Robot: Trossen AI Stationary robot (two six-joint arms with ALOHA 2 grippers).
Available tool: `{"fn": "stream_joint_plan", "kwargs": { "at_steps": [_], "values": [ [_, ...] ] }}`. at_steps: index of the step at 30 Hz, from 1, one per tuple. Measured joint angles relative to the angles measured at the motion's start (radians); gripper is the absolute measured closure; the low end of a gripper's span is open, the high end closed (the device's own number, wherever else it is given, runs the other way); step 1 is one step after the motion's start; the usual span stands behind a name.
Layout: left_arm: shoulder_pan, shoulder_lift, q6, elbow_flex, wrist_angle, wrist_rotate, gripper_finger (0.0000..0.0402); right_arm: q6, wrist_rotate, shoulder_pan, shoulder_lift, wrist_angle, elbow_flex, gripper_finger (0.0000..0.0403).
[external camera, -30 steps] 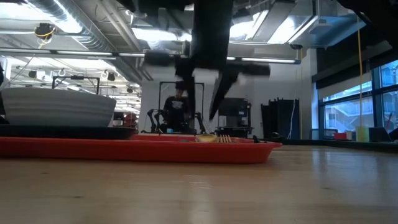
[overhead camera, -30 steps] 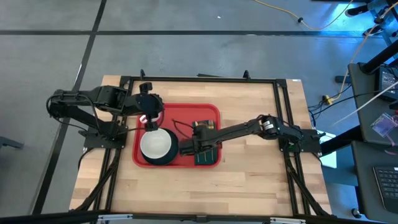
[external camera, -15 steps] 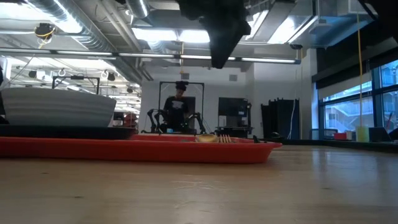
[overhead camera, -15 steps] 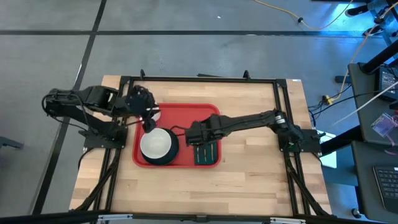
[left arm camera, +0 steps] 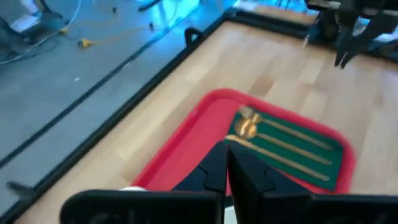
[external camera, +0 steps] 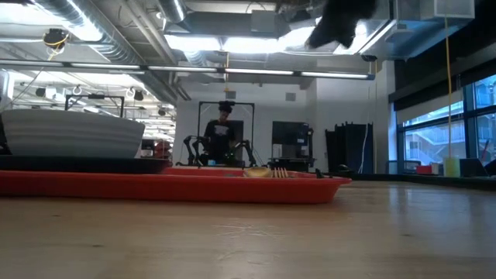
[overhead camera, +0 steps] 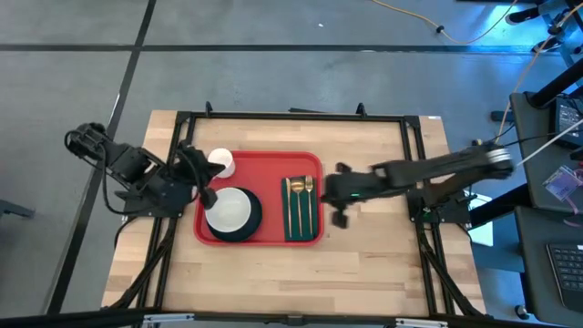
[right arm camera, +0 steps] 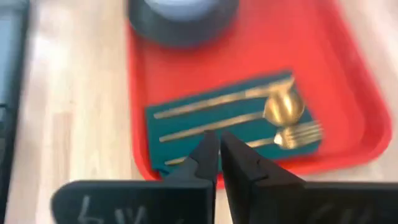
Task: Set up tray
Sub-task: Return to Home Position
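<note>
A large red tray (overhead camera: pixel 266 175) is lying flat on the wooden counter (overhead camera: pixel 383 260), a little toward the left arm's side of the middle. Seen from above, a white bowl (overhead camera: pixel 228 210) is sitting on a dark plate (overhead camera: pixel 252 226) at the tray's left end, and a small white cup (overhead camera: pixel 219 162) is standing by the tray's far left corner. A dark green napkin (overhead camera: pixel 316 220) is lying on the tray's right end. Three gold pieces are lying side by side on it: a knife (right arm camera: pixel 217 99), a spoon (right arm camera: pixel 283 108) and a fork (right arm camera: pixel 300 133).

The left gripper (overhead camera: pixel 193 173) is hanging at the tray's left edge, close to the cup. In its wrist view its fingers (left arm camera: pixel 214 169) are pressing together with only a thin seam between them. They are holding nothing and touching nothing.

The right gripper (overhead camera: pixel 335 194) is hanging over bare counter just beside the tray's right edge, clear of the napkin. In its wrist view its fingers (right arm camera: pixel 205 157) are sitting almost together, with only a narrow slit between them. They too are gripping nothing, and the cutlery is lying free beyond them.

From counter height, the tray's low red rim (external camera: pixel 194 188) is stretching across the left half of the picture.
</note>
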Motion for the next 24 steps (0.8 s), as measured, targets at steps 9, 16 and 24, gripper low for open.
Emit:
{"fn": "stream_joint_plan", "kwargs": {
  "at_steps": [9, 16, 24],
  "values": [
    [0.119, -0.197, 0.388, -0.265, 0.575, 0.274, 0.0392, 0.086, 0.001, 0.013, -0.516, 0.245, -0.432, 0.0369],
    [0.396, -0.405, 0.529, -0.452, 0.751, 0.497, 0.0392, 0.083, -0.109, -0.020, -0.748, 0.561, -0.691, 0.0368],
    [0.631, -0.703, 0.514, -0.677, 0.845, 0.685, 0.0394, 0.160, -0.102, -0.020, -0.888, 0.670, -0.863, 0.0368]
  ]
}}
